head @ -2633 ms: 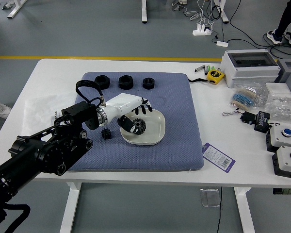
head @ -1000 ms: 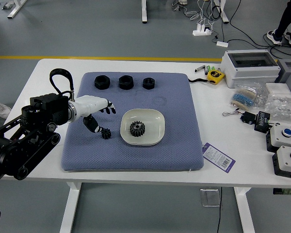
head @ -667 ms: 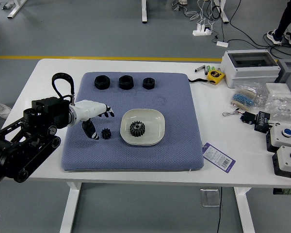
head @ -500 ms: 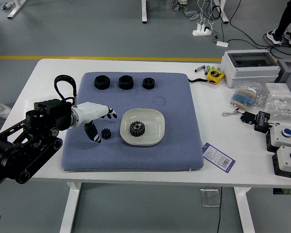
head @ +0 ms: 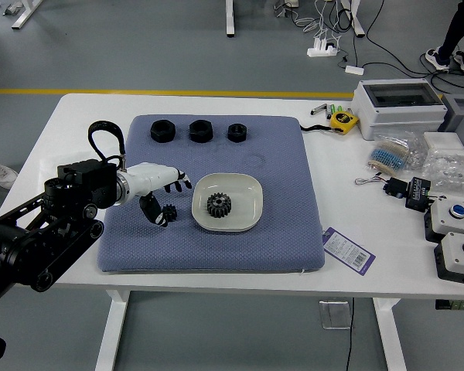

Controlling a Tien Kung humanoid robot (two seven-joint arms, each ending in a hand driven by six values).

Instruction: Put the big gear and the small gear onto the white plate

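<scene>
My left hand (head: pixel 175 202) reaches in from the left over the blue mat, fingers spread and holding nothing. Its thumb is beside the small black gear (head: pixel 170 212), which lies on the mat left of the plate; whether they touch I cannot tell. On the white plate (head: pixel 250 202) rests the big black gear (head: pixel 219 205), a bit left of the plate's middle. My right hand is out of view.
Three black round parts (head: pixel 201 131) line the blue mat's (head: pixel 286 232) far edge. To the right are a tape measure (head: pixel 342 120), a purple-white label (head: pixel 349 250), a white box (head: pixel 398 108), plastic bags and button boxes (head: pixel 458 256). A person's legs show at top right.
From over the plate, my left hand moved left, leaving the big gear uncovered there. Lately it crept slightly right, its thumb coming close to the small gear.
</scene>
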